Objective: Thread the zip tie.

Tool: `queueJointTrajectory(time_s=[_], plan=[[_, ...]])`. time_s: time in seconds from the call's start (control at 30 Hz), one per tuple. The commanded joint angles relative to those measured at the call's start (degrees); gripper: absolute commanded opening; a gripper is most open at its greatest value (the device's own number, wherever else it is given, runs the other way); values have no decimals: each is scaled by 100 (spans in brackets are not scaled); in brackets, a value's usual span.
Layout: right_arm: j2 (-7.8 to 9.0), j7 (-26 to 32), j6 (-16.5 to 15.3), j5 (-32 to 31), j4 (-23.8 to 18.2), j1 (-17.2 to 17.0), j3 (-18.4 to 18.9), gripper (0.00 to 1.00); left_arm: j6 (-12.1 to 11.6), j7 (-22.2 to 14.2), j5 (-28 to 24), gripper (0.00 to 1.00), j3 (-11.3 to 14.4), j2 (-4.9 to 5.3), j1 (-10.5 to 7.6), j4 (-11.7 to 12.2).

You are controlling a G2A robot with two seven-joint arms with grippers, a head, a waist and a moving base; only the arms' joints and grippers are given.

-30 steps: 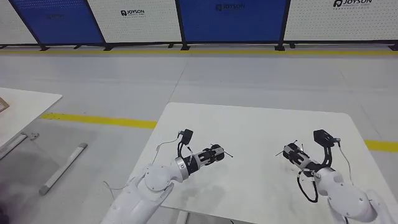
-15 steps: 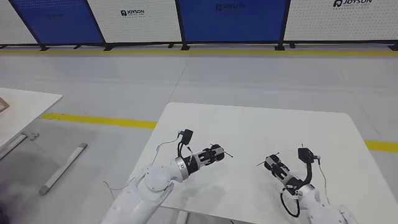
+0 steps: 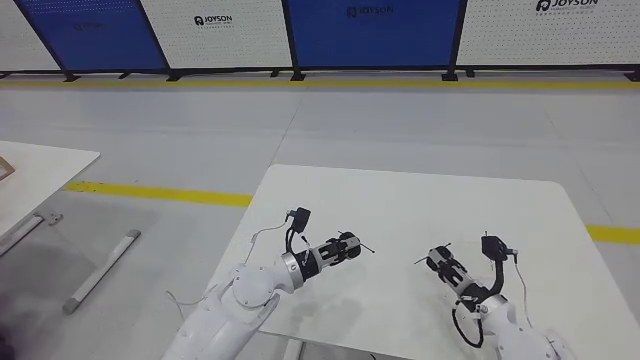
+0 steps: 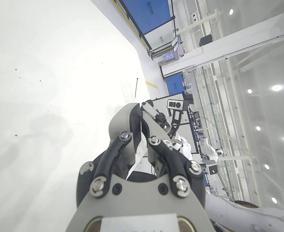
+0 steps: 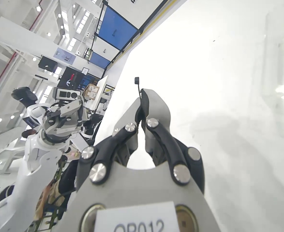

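From where I stand, the blue and white panel wall (image 3: 370, 10) runs across the 12 o'clock side of the floor. The white table (image 3: 400, 195) sits in front of it.

Both arms come in over the table's 6 o'clock edge. The left gripper (image 4: 141, 108) is toward 9 o'clock of the table's middle. The right gripper (image 5: 142, 97) is at its 3 o'clock and well apart from it, with bare tabletop between them.

Both sets of fingers are pressed together. The right fingers (image 5: 156, 107) pinch the zip tie (image 5: 138, 89) just below its head (image 5: 136, 80), which stands free past the fingertips. The left fingers (image 4: 123, 119) pinch a thin black strip (image 4: 136, 88) whose free end sticks out beyond the tips. From above that end points toward about 3 o'clock, at the other gripper. I cannot tell whether this strip is a second tie or the tail meant for that head.

The tie looks almost weightless, and springy rather than limp. I expect it to bend and flick if held far from its end, and its smooth plastic may swivel between the pads.

A hold close behind the head and close behind the tail tip, as here, seems right. Short free ends should wobble least. The head's slot is tiny, so I judge that the two ends need fine lining up.
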Motion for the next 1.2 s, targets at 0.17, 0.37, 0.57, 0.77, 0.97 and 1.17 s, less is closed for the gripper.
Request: queueJointTrajectory(time_s=[0.17,0.37,0.57,0.77,0.97,1.17], plan=[[-56,-577,3,-187,-264,1,-65,0,0,0,0,0,0,0,0,0],[-56,-577,3,-187,-264,1,-65,0,0,0,0,0,0,0,0,0],[-56,-577,3,-187,-264,1,-65,0,-9,115,138,0,32,-3,10,-60],[-56,-577,3,-187,-264,1,-65,0,128,559,854,0,377,-39,47,-486],[-56,-577,3,-187,-264,1,-65,0,430,938,1245,0,972,-167,-252,-250],[-56,-577,3,-187,-264,1,-65,0,508,1119,1236,0,1051,-205,-343,-112]])
